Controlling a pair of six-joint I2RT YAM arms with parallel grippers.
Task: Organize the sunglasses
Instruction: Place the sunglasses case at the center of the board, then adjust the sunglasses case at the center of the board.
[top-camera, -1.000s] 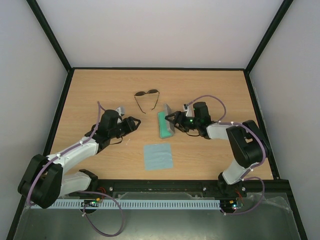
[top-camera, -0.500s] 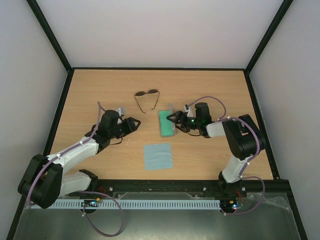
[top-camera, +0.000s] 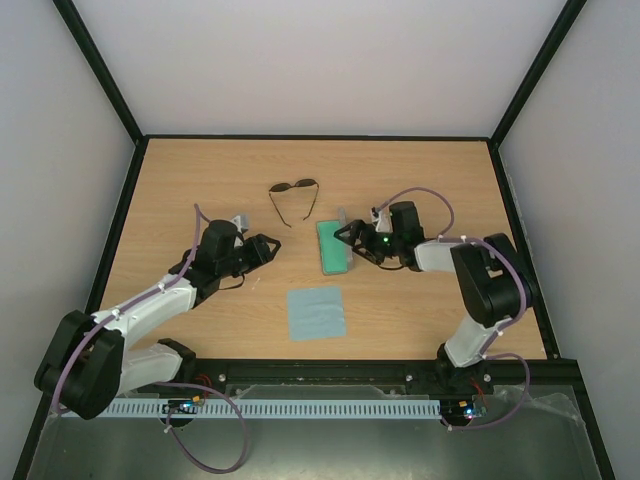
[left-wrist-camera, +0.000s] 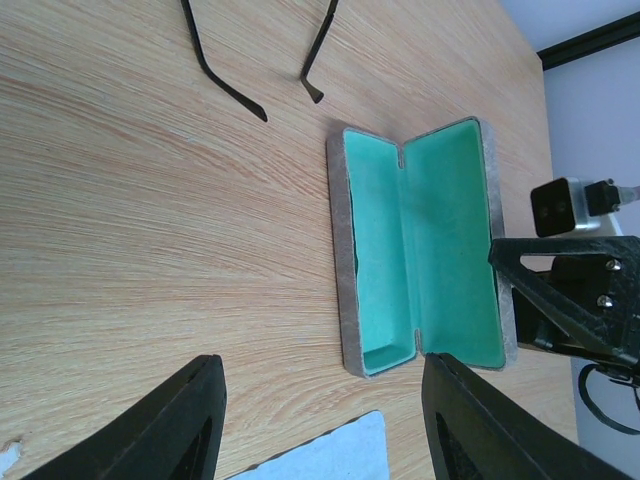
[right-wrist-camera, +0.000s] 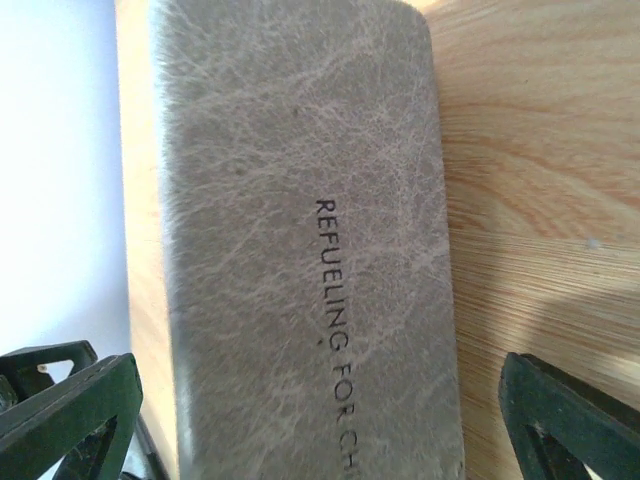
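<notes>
The grey case (top-camera: 330, 250) lies open on the wooden table (top-camera: 200, 180), teal lining showing, just ahead of the right gripper (top-camera: 349, 241), a light blue cloth (top-camera: 316, 313) well apart.

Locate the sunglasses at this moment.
In the top view, the sunglasses lie unfolded on the table, past centre, just beyond and left of the open case, ahead of the left tool.

I am seeing the rectangular leathery case (right-wrist-camera: 290, 230) mottled grey with dark letters, its lining (left-wrist-camera: 440, 230) turquoise; the wire-framed sunglasses (top-camera: 293, 187) are showing dark brown, the square cloth (top-camera: 316, 313) pale blue, the wooden table (top-camera: 200, 180) streaky tan.
</notes>
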